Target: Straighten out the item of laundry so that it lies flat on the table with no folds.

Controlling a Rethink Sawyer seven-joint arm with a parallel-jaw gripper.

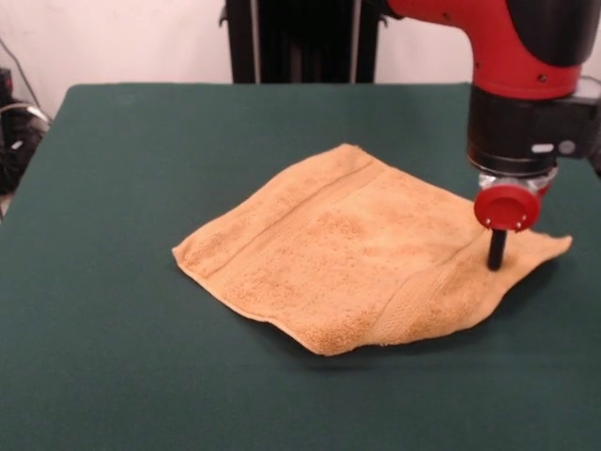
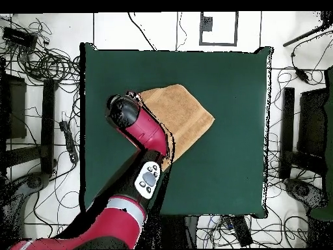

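The item of laundry [image 1: 357, 254] is a golden-orange towel, spread out cornerwise across the middle and right of the green table [image 1: 141, 169]. Its woven bands show near two hems, and the cloth ripples along the near right edge. My gripper [image 1: 496, 261] comes straight down onto the towel close to its right corner and touches the cloth there. In the overhead view the red arm covers the gripper and one side of the towel [image 2: 188, 117]. The rest lies on the table [image 2: 234, 84].
Bare green cloth surrounds the towel on every side, widest on the left in the front view. In the overhead view cables [image 2: 45, 58] and dark equipment [image 2: 306, 130] lie on the floor beyond the table's edges.
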